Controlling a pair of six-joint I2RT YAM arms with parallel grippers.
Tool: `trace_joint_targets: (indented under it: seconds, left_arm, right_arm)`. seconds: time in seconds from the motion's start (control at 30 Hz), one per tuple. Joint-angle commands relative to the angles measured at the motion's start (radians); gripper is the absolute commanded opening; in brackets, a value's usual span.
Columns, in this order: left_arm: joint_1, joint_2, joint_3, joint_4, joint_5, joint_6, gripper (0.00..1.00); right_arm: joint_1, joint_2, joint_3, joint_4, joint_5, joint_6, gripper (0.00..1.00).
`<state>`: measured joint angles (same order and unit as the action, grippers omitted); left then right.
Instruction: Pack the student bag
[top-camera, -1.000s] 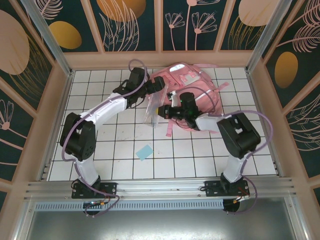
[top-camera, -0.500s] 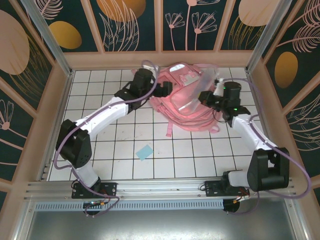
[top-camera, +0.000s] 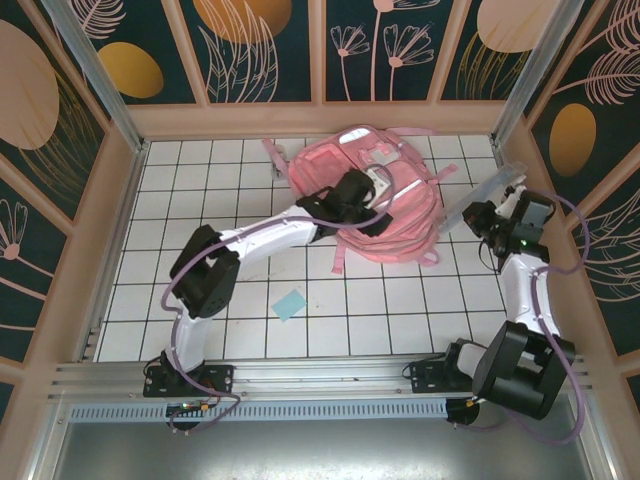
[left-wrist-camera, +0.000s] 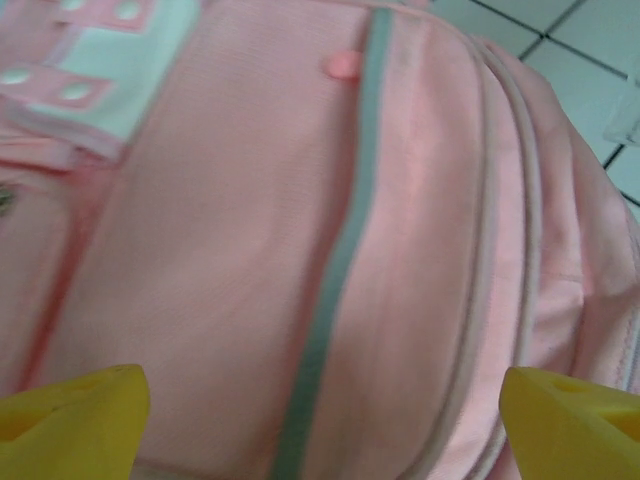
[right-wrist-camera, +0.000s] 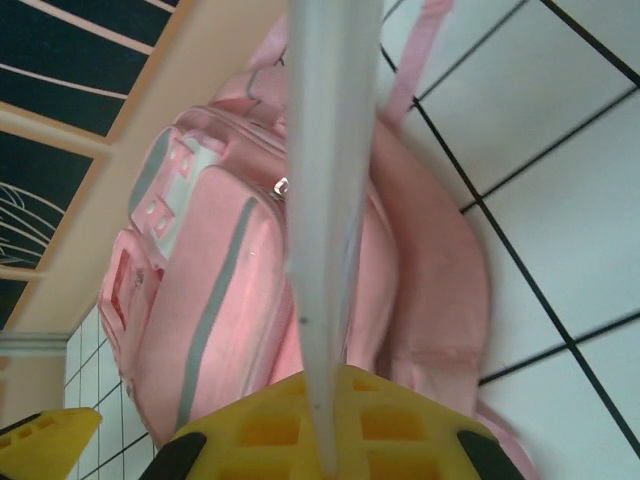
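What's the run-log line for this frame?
left gripper: open, over student bag | right gripper: shut on clear sheet, right of bag | sheet: not yet packed

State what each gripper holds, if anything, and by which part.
The right gripper holds a clear sheet by one end, with the rest sticking out free. The left gripper is open over the bag, holding nothing.

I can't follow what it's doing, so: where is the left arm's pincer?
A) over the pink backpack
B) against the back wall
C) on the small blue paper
A: the left pincer hangs right above the student bag, its yellow fingers spread wide over the pink fabric.
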<state>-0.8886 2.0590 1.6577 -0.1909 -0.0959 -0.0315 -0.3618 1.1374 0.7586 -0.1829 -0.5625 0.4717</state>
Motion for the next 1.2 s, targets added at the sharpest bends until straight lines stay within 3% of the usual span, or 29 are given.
trace_joint_targets:
  seconds: [0.0,0.23,0.37,0.5,0.6,0.73,0.93,1.17]
  left_arm:
    - [-0.038,0.056,0.065,-0.058,-0.067,0.097,0.90]
    - [-0.053,0.145,0.100,-0.039,-0.111,0.133,0.89]
    - [-0.053,0.201,0.131,-0.030,-0.189,0.180,0.79]
    - [-0.053,0.231,0.177,-0.044,-0.224,0.179,0.44]
    - [-0.052,0.209,0.189,-0.044,-0.195,0.145,0.02]
    - [-0.037,0.138,0.191,-0.038,-0.129,0.068,0.00]
    - [0.049,0.012,0.167,0.011,0.081,-0.117,0.00]
    - [0.105,-0.028,0.194,0.033,0.243,-0.242,0.00]
  right_arm:
    - [-0.037,-0.058,-0.041,0.079,-0.055,0.046,0.00]
    - [-0.057,-0.074,-0.077,0.123,-0.082,0.077,0.00]
    - [-0.057,-0.075,-0.086,0.126,-0.092,0.078,0.00]
    - [-0.057,-0.083,-0.086,0.117,-0.103,0.068,0.00]
    - [-0.057,-0.087,-0.090,0.111,-0.111,0.061,0.00]
    - [-0.057,-0.090,-0.095,0.114,-0.121,0.061,0.00]
    - [-0.042,-0.089,-0.124,0.194,-0.179,0.111,0.00]
    - [0.157,-0.027,-0.168,0.376,-0.168,0.204,0.00]
